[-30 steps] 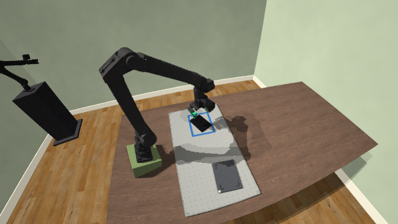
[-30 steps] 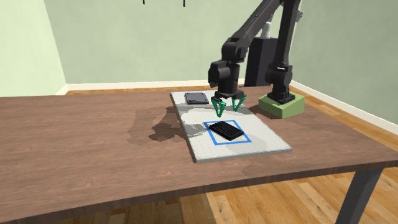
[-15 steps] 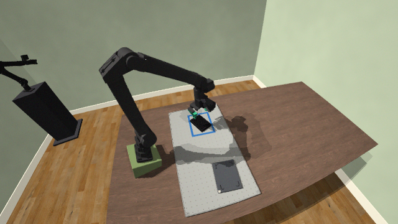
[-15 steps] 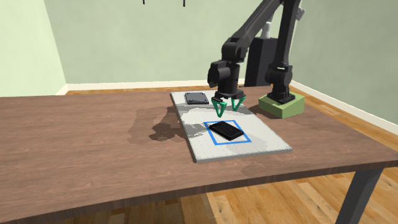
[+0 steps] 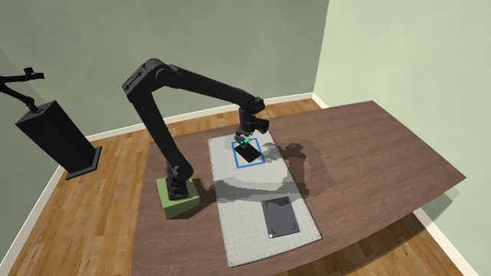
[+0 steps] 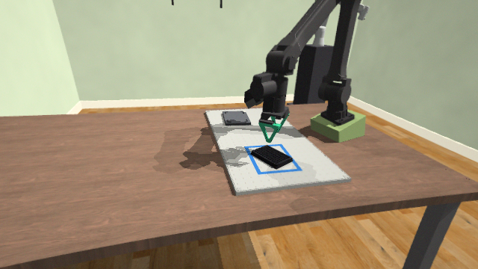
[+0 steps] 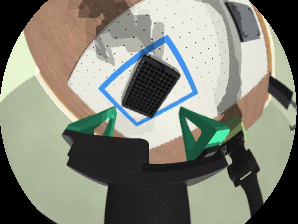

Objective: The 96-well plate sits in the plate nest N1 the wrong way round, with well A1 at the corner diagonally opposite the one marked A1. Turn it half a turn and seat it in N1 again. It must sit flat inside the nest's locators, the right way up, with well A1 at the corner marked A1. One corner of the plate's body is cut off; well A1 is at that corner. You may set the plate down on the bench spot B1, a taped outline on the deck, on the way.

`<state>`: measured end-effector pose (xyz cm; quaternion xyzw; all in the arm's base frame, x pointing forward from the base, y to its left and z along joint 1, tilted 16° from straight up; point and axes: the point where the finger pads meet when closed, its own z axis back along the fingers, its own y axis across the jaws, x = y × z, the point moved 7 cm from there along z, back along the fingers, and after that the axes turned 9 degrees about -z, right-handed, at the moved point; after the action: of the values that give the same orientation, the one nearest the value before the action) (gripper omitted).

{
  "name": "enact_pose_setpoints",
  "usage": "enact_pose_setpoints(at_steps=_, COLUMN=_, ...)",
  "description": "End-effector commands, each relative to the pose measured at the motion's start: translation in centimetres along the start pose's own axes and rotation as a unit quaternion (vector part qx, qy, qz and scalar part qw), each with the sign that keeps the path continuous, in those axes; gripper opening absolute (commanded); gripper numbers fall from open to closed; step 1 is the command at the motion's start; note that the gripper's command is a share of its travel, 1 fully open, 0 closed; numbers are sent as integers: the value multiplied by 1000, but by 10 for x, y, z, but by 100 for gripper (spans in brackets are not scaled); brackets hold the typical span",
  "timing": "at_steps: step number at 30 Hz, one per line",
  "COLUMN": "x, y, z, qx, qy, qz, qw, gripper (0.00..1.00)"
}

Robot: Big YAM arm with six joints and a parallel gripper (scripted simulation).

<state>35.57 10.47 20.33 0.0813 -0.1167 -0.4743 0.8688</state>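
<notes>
The gripper (image 6: pixel 269 131) hung above the 96-well plate (image 6: pixel 271 156), fingers fully spread and holding nothing. The plate lay flat inside the blue taped outline of bench spot B1 (image 6: pixel 255 167), well apart from the vacant nest N1 (image 6: pixel 236 118).

For the regrasp, the wrist should be rotated so that the next pick completes the half turn. The fingers should descend squarely over two opposite sides and close on the rigid skirt.

The plate was a black rectangular block with a fine grid of wells. The green fingers were triangular. The deck (image 6: pixel 325 169) was pale, matte and dotted. The cut corner could not be resolved in these views.
</notes>
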Motion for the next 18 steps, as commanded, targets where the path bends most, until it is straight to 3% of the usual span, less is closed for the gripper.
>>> enact_pose_setpoints(at_steps=1, x=0, y=8, z=6, qx=2, qy=-2, qz=78, qw=997, gripper=100)
enact_pose_setpoints(at_steps=8, x=0, y=8, z=6, qx=2, qy=-2, qz=177, qw=984, gripper=100)
enact_pose_setpoints(at_steps=18, x=0, y=8, z=6, qx=3, qy=-2, qz=322, qw=947, gripper=100)
